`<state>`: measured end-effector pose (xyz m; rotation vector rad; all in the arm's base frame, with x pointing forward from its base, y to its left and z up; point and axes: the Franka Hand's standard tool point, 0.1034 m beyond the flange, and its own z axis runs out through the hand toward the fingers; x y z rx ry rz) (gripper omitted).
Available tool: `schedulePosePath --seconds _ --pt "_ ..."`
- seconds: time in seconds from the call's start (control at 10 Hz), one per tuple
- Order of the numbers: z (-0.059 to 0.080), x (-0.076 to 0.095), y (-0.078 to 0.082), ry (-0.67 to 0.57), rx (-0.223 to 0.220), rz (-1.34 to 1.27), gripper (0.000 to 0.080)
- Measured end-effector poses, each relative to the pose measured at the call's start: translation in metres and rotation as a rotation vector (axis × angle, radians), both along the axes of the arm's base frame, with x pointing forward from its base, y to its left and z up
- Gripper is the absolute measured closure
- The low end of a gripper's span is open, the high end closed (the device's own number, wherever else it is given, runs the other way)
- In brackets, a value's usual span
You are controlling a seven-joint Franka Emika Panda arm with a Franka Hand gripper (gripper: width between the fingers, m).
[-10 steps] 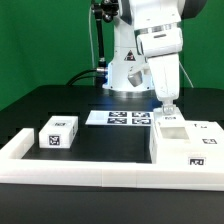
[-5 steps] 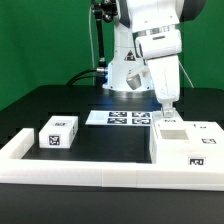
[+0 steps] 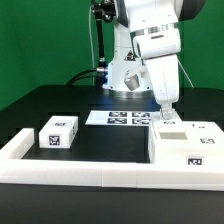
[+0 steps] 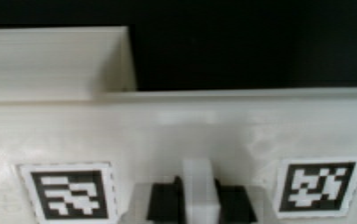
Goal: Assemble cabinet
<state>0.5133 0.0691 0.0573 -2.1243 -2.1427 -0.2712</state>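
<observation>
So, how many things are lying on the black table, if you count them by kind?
White cabinet parts: 2 (small block, large box)
Marker board: 1
Long white rail: 1
Total: 4

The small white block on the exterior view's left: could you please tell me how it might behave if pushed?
The small white block looks like rigid plastic, so probably won't flex. Squat and flat-faced, it should slide rather than tip or roll. The white rail between it and the camera would likely stop it.
</observation>
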Motion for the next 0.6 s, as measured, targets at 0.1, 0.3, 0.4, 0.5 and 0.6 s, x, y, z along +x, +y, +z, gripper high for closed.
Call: schedulePosePath --seconds 0.1,0.3,0.4,0.5,0.6 --pt "0.000 0.014 0.001 -0.006 0.011 -0.004 0.0737" --pt "0.002 0.045 0.002 -0.031 0.034 -0.003 0.0737" --pt "0.003 0.051 0.002 -0.044 0.038 0.017 0.0737" --pt "0.003 0.051 0.002 -0.043 0.037 0.012 0.0737" --pt "0.003 0.051 0.002 -0.043 0.037 0.012 0.0737"
